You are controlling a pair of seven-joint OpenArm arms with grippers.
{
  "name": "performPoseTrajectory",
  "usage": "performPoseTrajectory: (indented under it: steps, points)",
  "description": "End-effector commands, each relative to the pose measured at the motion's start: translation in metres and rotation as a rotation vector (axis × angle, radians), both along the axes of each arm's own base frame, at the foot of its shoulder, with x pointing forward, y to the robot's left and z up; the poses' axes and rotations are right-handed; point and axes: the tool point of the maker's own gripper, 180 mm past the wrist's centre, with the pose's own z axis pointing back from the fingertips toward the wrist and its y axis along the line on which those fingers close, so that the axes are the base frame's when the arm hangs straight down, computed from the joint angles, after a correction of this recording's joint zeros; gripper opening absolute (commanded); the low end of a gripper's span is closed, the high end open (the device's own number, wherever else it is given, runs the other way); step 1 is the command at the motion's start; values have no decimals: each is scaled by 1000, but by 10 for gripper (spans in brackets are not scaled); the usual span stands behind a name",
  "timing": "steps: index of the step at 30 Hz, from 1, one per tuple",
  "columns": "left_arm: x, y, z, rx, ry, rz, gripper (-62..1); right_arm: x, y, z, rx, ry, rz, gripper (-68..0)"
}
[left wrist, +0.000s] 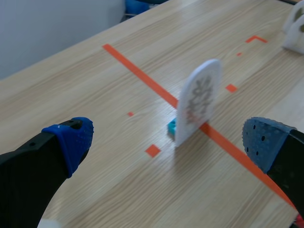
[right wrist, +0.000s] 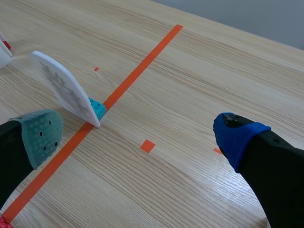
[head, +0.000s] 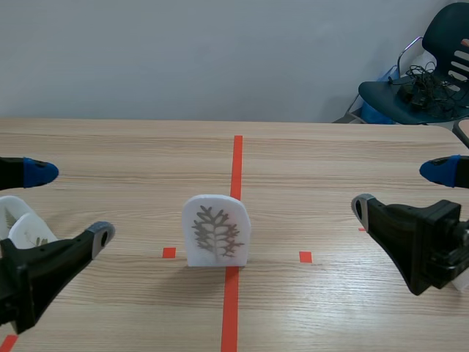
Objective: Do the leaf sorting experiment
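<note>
The wooden desk (head: 330, 154) runs away to a grey wall, an orange-red tape line down its middle. The left arm (head: 33, 275) comes in low over the desk's left side, and the left jaws are wide apart with nothing between them. The right arm (head: 421, 246) does the same over the right side, and the right jaws are also spread and empty. A dark chair (head: 432, 66) loaded with cables stands beyond the far right corner. The white leaf plaque (head: 216, 231) stands upright on the tape line, midway between the left and right edges, well apart from both jaws. Its long axis is vertical, with the rounded top up. Its flat printed face is turned toward the robot's edge, and the leaf's tip points up. More white plaques (head: 20, 227) sit toward the left edge, behind the left arm. A small teal stand (right wrist: 98, 108) props the middle plaque from behind
</note>
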Motion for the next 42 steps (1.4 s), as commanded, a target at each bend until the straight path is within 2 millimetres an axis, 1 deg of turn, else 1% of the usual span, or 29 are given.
performPoseTrajectory:
  steps: [1, 5, 9, 12, 16, 21, 24, 25, 30, 32, 33, 35, 38, 40, 42]
  points:
    - [-1, -10, -4, -41, 12, -19, 14, 4, -2, 7, 11, -30, -7, 4]
    - [3, -22, -33, -31, 53, -48, 14, 4, -3, 5, -16, -29, -9, 4]
    - [20, -29, -62, -61, 60, -38, 14, 6, -6, 3, -36, -29, -22, 4]
    - [30, -42, -85, -75, 67, -58, 14, 6, -6, 3, -35, -29, -22, 4]
    - [43, -65, -110, -92, 72, -90, 14, 5, -7, 2, -44, -28, -21, 4]
    - [63, -93, -123, -80, 27, -95, 14, 5, -8, -1, -73, -26, -19, 4]
    - [65, -104, -124, -79, 23, -113, 14, 5, -8, -1, -73, -26, -19, 4]
    - [65, -106, -124, -83, 21, -116, -5, 5, -8, -1, -73, -26, -19, 4]
    - [63, -106, -124, -83, 24, -117, -324, 5, -8, -1, -73, -26, -19, 4]
    - [63, -106, -125, -83, 24, -117, -421, 5, -8, -1, -73, -26, -19, 4]
    - [63, -106, -125, -83, 24, -117, -459, 5, -8, -1, -73, -26, -19, 4]
    - [63, -106, -124, -83, 24, -118, -507, 5, -8, -1, -73, -26, -19, 4]
    - [58, -107, -124, -86, 33, -140, -537, 5, -8, -1, -73, -26, -19, 4]
    - [53, -106, -115, -100, 24, -162, -539, 5, -8, -1, -73, -26, -19, 4]
    - [47, -101, -101, -128, 6, -156, -539, 5, -8, -1, -73, -26, -19, 4]
